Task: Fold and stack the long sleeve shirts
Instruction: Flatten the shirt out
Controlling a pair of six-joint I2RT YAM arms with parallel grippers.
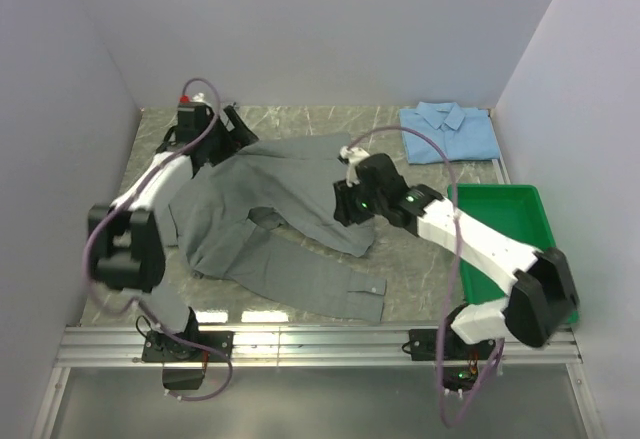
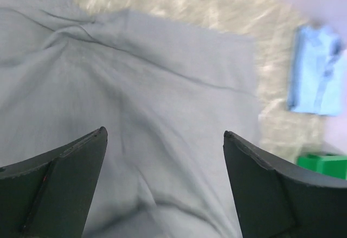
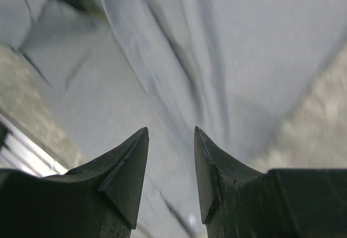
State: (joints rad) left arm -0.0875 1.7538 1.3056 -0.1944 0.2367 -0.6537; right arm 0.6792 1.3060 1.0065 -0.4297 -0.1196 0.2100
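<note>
Viewing both grippers over the grey shirt (image 1: 270, 204); I see neither one clamping cloth.

Grey shirt lies spread and rumpled mid table (image 1: 425, 269), one sleeve running toward the near edge, cuff at front right. L gripper (image 2: 165, 135) sits at the shirt's far-left part, fingers wide apart, cloth below, nothing between them. R gripper (image 3: 171, 132) is over the shirt's right edge, fingers w/ a narrow gap, not closed; cloth shows thru the gap, can't tell if the tips touch it. Light blue shirt (image 1: 450, 131) lies folded at far-right corner, well apart from the grey one. Green tray (image 1: 500, 191) is on the right side, just nearer than the blue shirt.
</note>
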